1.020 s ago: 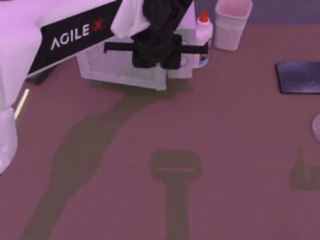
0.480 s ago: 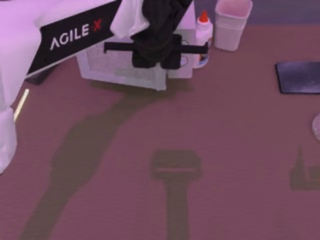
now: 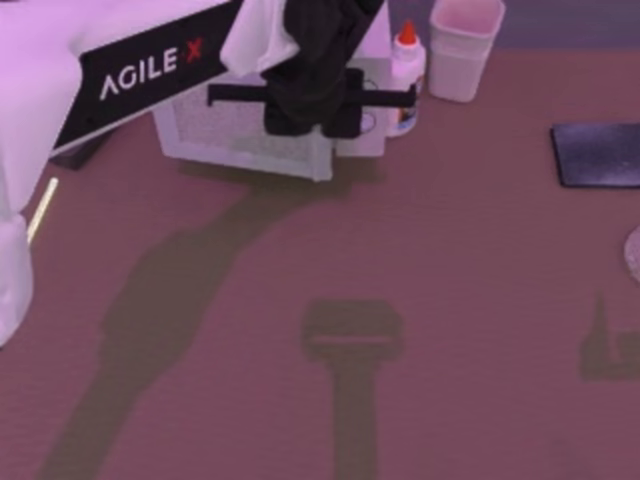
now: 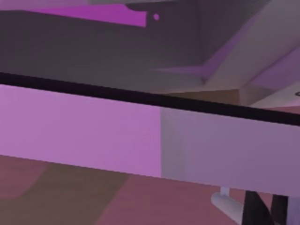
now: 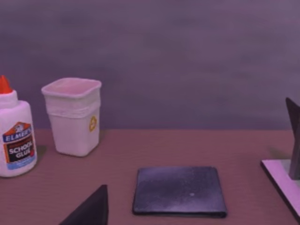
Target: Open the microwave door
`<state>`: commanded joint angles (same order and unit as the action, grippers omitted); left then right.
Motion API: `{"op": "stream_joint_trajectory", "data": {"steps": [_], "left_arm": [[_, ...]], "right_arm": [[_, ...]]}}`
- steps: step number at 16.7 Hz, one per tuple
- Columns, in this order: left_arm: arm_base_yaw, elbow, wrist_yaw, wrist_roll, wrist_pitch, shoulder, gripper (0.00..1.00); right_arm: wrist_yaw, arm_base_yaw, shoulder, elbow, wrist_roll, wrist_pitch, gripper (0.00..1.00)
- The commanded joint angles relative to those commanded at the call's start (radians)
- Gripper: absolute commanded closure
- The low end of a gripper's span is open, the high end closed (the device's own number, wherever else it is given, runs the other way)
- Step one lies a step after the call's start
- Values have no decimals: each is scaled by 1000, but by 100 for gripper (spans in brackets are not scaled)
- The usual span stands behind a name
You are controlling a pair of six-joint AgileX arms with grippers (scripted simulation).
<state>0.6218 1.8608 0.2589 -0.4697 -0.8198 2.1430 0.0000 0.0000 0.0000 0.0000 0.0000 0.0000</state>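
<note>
The white microwave stands at the table's far edge, left of centre. Its door, with a speckled mesh window, stands slightly ajar, its right corner out past the control panel. My left gripper hangs in front of the door's right edge and hides the knobs. In the left wrist view the door fills the middle with the dark cavity behind it. My left gripper is shut on the white bar handle. My right gripper is open over the right side.
A glue bottle and a pale cup stand right of the microwave, also seen as bottle and cup. A black pad lies at the right. A white disc touches the right edge.
My left arm has shifted only very slightly at the door. The door's angle looks the same and the right side is unchanged.
</note>
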Motion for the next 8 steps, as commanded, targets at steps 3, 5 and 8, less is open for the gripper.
{"op": "stream_joint_trajectory", "data": {"steps": [3,5,8], "left_arm": [[0,0,0,0,0,0,100],[7,-2,-5,-4,0,5,100],[2,-35,-11,23,20,-21,100]], "right_arm": [[0,0,0,0,0,0,0],[0,0,0,0,0,0,0],[0,0,0,0,0,0,0]]}}
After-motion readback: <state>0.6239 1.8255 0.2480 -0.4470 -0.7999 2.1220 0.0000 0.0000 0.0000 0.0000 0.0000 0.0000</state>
